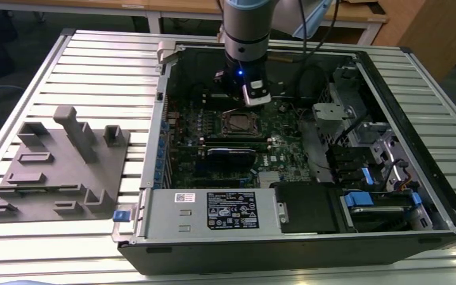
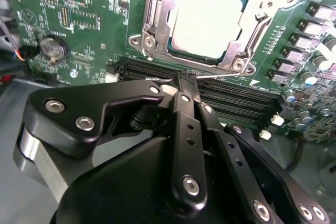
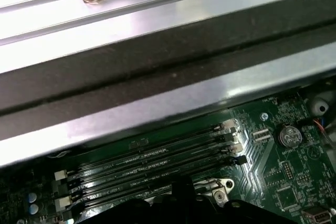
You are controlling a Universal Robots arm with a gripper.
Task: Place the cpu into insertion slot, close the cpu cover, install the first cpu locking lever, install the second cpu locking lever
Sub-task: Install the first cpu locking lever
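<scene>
Gripper (image 2: 187,78): fingers drawn fully together. The tip is poised over the black memory slots (image 2: 231,95), just beside the near edge of the insertion slot (image 2: 140,41). A thin silvery lever wire (image 2: 223,75) crosses at the fingertip; it is not pinched. The cpu (image 2: 207,22) is seated in the slot, pale face up. The cpu cover (image 2: 164,19) lies flat over it, its window framing the chip, so the first two steps are judged complete. The state of the locking levers is unconfirmed: wire runs show along both flanks of the cover, but no latch point can be made out (the work is judged to stand at the lever stage). The exterior view places the gripper (image 1: 253,98) inside the open computer case (image 1: 406,107), just beyond the socket. It also shows a grey parts fixture (image 1: 54,166) on the slatted table (image 1: 93,65), well apart at the exterior view's left. The second wrist view gives the socket detail that the exterior view lacks. The first wrist view looks the other way, over the memory slots (image 3: 152,163), a coin cell (image 3: 290,136) and the case wall (image 3: 157,103).
</scene>
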